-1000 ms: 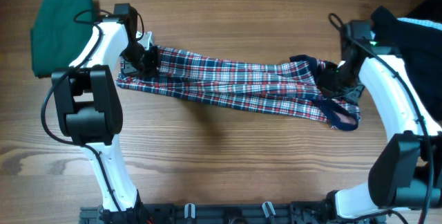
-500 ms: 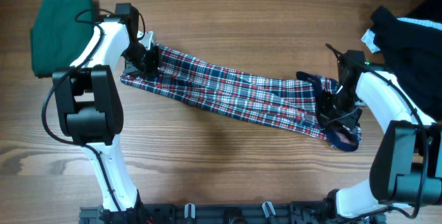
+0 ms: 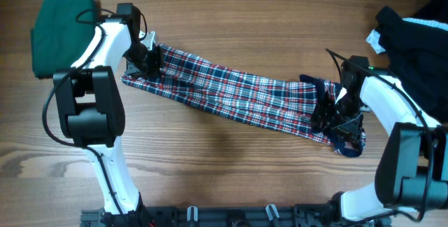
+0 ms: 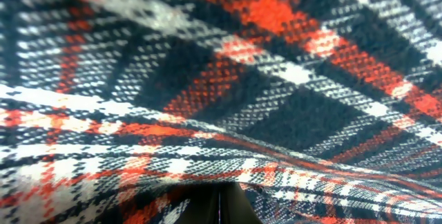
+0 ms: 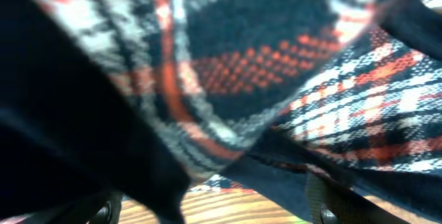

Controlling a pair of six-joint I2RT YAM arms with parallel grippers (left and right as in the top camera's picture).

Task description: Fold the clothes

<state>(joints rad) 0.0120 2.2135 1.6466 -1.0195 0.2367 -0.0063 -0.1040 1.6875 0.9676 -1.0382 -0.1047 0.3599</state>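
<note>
Across the middle of the table (image 3: pixel 210 174), the plaid dress (image 3: pixel 238 94) lies stretched in a narrow band. Its long axis slants from the far left down to the near right, so each arm sits at one end. The left gripper (image 3: pixel 149 60) is clamped on the dress's left end, and plaid weave fills that wrist's view right up against the closed fingers. The right gripper (image 3: pixel 336 118) is over the navy-trimmed right end. Its wrist view is blurred, but the fingers seem to stand wide apart with cloth draped across them rather than pinched. A fold would likely carry one end along this axis toward the other, and the right arm would first need a fresh grip. The green garment (image 3: pixel 59 24) and black garment (image 3: pixel 420 38) lie well apart at the far corners.
</note>
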